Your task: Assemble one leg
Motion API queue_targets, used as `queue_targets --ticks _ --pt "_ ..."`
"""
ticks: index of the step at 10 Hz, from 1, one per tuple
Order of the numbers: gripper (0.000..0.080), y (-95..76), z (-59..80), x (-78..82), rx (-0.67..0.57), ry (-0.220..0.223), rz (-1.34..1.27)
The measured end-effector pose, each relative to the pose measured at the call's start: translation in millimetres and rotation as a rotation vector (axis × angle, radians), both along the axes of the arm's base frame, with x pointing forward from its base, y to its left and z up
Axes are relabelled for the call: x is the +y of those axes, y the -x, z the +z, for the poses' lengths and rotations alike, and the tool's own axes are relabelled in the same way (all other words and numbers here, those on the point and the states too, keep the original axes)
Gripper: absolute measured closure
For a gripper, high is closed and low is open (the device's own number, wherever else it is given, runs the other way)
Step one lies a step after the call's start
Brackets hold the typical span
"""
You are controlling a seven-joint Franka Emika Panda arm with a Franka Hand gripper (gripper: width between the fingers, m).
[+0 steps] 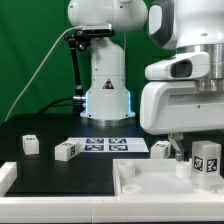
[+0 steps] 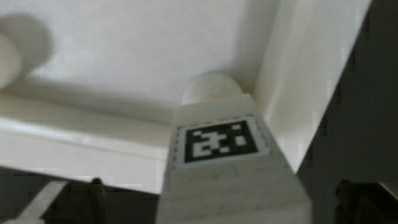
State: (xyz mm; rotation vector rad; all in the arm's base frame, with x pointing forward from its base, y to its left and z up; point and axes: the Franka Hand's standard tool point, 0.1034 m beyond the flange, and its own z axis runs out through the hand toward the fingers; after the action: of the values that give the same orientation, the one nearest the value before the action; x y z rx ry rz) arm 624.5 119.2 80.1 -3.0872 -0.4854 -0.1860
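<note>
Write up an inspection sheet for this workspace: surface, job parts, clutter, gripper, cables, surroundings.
Surface: black table; marker board lies flat mid-table.
Job's things: one leg sits between the jaws, tip toward the tray-like board; three loose legs on the table.
Clutter: white part at the exterior view's left edge.
Grippers: gripper over the board; jaws flank the leg, contact cannot be told.
Cables: one thin cable runs toward the arm's base.
Surroundings: green screen behind.
</note>
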Motion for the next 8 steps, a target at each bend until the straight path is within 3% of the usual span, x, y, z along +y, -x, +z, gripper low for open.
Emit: queue_targets --ticks 2,4,5,6,8 --pt "0.0150 -0.4 0.8 -0.5 -0.002 0.002 0.024" --pt "0.0399 -0.3 0.7 -0.5 -0.002 0.002 0.024" --pt "0.0399 -0.3 0.6 -0.4 -0.002 0.002 0.024" --pt "0.0509 0.0 0.3 -0.4 -0.001 0.001 0.019" --pt "0.0509 0.1 -0.1 -0.9 0.002 -0.006 -0.015"
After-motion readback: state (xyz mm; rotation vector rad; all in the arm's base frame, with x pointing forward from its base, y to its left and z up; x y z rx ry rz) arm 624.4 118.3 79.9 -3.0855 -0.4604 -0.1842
